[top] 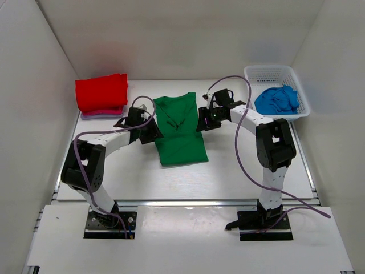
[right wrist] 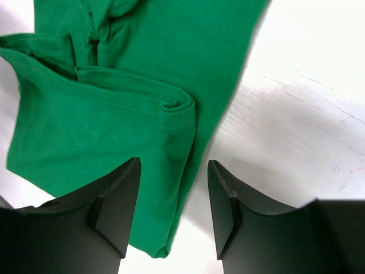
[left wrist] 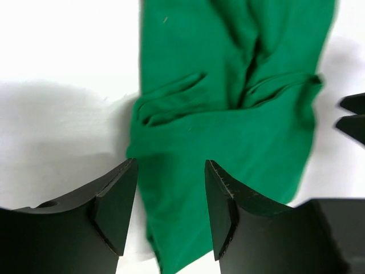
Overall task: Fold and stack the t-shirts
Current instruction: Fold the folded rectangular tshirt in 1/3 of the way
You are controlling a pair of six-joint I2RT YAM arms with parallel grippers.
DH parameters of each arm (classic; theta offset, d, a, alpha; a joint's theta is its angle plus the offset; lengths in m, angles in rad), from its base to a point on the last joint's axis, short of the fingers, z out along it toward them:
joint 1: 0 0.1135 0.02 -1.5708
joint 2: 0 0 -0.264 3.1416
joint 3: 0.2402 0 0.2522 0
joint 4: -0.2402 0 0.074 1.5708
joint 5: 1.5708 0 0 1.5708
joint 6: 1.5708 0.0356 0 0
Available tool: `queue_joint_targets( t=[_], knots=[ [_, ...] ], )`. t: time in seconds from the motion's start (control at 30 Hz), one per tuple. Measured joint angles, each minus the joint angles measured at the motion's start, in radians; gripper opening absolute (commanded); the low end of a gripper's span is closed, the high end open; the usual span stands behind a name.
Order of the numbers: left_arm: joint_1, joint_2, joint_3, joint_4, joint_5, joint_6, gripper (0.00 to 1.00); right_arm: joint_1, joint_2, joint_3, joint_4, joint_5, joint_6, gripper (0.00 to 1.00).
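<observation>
Green cloth is noted at the middle of the table [top: 217, 171]: the green t-shirt [top: 180, 134] is laid flat, with both sides folded inward to give a narrow panel, the V-neck toward the far wall and the hem end folded up over the middle. The left gripper [top: 153, 132] is positioned at the shirt's left edge and the right gripper [top: 201, 121] at its right edge, so the shirt is bracketed between them. In the left wrist view the black fingers [left wrist: 117, 200] are seen parted, with a clear gap between them; the shirt's edge and the folded-up hem are visible through and beyond that gap, and no cloth is pinched. In the right wrist view the fingers [right wrist: 225, 200] are likewise spread apart, one over the green fabric and one over bare white table; a corner of the folded-up bottom hem is seen just ahead of them, and nothing is clamped. Whether either set of fingertips is touching the cloth cannot be told. The red t-shirt [top: 102, 91] is found folded at the far left, stacked on the pink t-shirt [top: 101, 115], of which only a thin edge is exposed. The blue t-shirt [top: 278, 100] is bunched, unfolded, inside the white mesh basket [top: 268, 69] at the far right.
</observation>
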Motion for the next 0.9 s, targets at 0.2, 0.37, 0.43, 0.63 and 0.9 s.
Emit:
queue_joint_targets(
  t=[0.2,0.37,0.43,0.63,0.9],
  knots=[
    [-0.029,-0.003,0.002,-0.056,-0.072,0.027,0.61,0.016,0.000,0.005,-0.015,0.030,-0.028,0.49],
    [-0.042,0.019,0.043,-0.088,-0.129,0.047,0.58,0.029,0.002,0.029,-0.031,0.055,-0.047,0.44],
    [-0.045,0.036,0.064,-0.090,-0.144,0.051,0.56,0.034,0.008,0.048,-0.037,0.064,-0.053,0.42],
    [-0.056,0.101,0.118,-0.090,-0.164,0.065,0.39,0.048,0.039,0.089,-0.045,0.085,-0.072,0.39],
    [-0.062,0.143,0.126,-0.097,-0.173,0.072,0.00,0.064,0.083,0.100,-0.071,0.095,-0.092,0.29]
  ],
)
